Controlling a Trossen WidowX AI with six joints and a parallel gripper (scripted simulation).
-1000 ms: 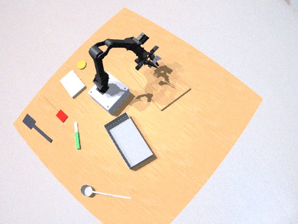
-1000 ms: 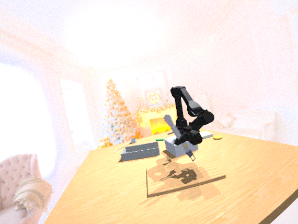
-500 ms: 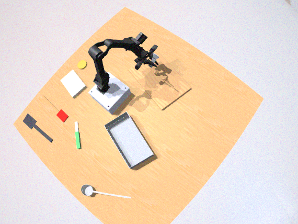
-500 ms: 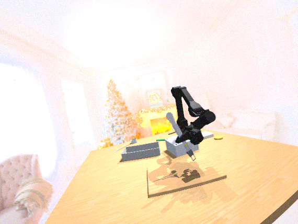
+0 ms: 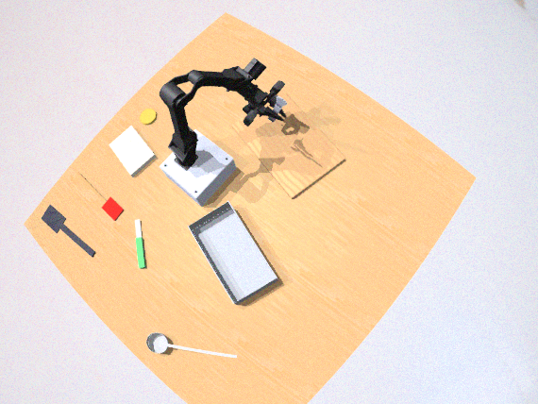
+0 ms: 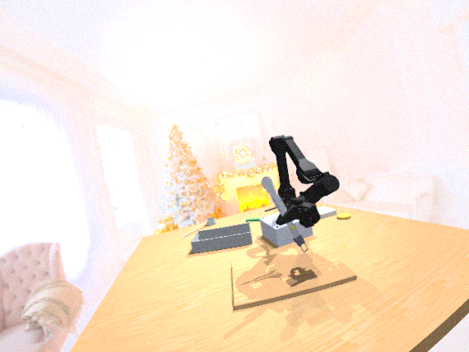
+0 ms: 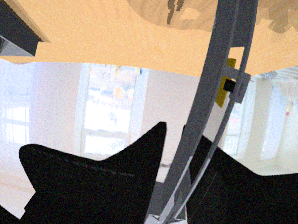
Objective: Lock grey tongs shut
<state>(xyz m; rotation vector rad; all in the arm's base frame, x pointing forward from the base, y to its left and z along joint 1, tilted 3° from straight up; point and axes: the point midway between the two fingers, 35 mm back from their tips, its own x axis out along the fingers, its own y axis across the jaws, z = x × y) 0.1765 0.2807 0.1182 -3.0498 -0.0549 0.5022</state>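
The gripper is shut on the grey tongs and holds them in the air above the wooden board. In the exterior view the tongs are steeply tilted, the rounded tip end up and the end with the small loop down. The two arms lie close together; whether the lock has caught cannot be told. A yellow patch shows on the tongs near the lower end. The roasting tin stands apart from the board, with nothing in it.
The arm's white base stands beside tin and board. A white block, a yellow disc, a red square piece, a dark spatula, a green-handled tool and a ladle lie on the table.
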